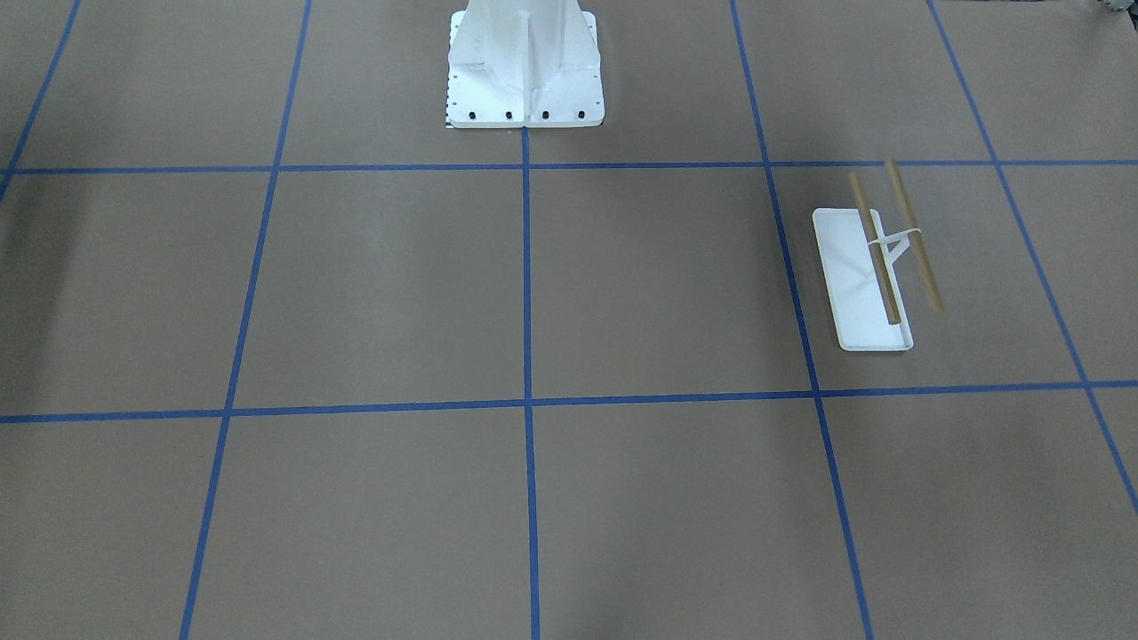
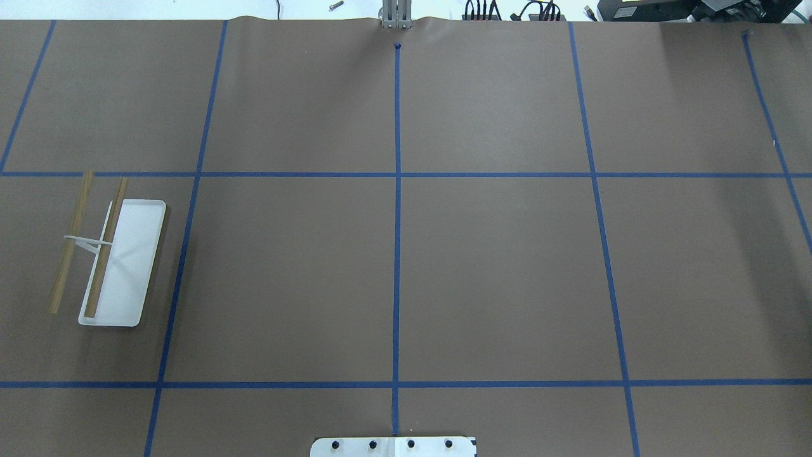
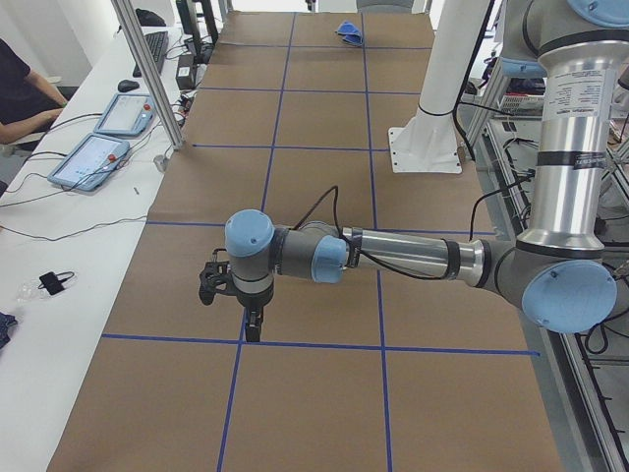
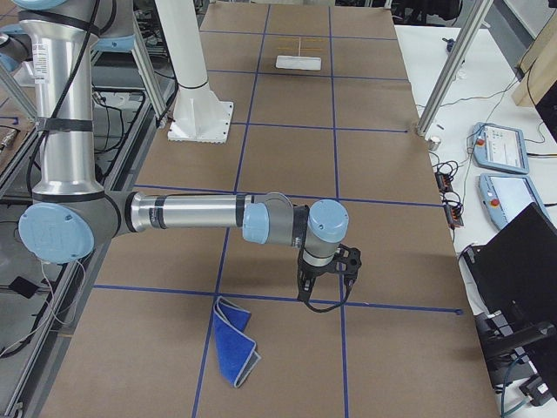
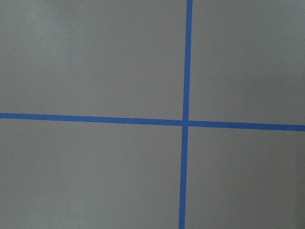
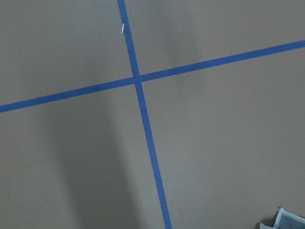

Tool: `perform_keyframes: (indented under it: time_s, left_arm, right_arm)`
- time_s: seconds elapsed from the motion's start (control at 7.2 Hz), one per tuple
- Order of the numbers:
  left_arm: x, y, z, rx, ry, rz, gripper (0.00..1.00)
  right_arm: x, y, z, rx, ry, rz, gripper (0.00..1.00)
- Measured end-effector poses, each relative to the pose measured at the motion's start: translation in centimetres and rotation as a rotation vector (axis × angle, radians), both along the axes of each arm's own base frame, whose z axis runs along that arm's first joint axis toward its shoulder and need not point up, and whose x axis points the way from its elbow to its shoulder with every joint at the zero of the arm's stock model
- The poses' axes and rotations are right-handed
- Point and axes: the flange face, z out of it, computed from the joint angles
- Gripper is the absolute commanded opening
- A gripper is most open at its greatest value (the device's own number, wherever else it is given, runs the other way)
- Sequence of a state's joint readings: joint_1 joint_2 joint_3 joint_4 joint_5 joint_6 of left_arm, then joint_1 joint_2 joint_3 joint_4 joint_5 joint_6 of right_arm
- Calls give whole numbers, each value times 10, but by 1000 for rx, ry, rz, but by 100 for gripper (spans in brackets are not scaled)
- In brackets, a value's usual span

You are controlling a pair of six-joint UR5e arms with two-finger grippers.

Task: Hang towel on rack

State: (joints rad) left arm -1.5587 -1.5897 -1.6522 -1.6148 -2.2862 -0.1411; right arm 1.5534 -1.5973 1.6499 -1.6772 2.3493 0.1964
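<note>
Nearby — towel (image 4: 233, 341), apart from right hand (image 4: 324, 287)

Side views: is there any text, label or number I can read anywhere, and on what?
None can be read.
The sticker on the left arm: print too small to read.
The tablets: screens blurred.
The towel, rack and table: no writing.

My table (image 2: 495, 273) wears matt brown paper with smooth blue tape lines (image 2: 396, 254). The rack (image 2: 130, 254) has a smooth white plastic-looking tray (image 2: 136, 228) and matt wooden rods (image 2: 103, 254); the towel (image 4: 233, 353) is soft blue cloth.
</note>
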Motion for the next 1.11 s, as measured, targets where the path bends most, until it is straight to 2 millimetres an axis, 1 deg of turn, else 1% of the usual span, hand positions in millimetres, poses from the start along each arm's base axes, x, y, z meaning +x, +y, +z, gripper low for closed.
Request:
perform_keyframes:
  time_s: [0.14,0.42,0.56,0.69,0.83,1.11]
  left_arm:
    - [0,-2,-1,9,-1,0,98]
    - [0,-2,3,12,-6,-5,98]
    - [0,1,8,13,-6,-3,98]
    - [0,6,13,16,-4,-2,98]
    - [1,10,18,18,-1,-5,98]
    - [1,12,17,23,1,-9,98]
  right_arm:
    - [0,0,1,-4,-2,1,100]
    - [0,2,1,-2,-3,1,100]
    - [-1,7,4,-4,-4,-2,100]
    - [-1,19,13,-2,-11,-8,100]
    - [-2,42,28,13,-29,-14,100]
    - [-3,108,71,13,-71,-8,100]
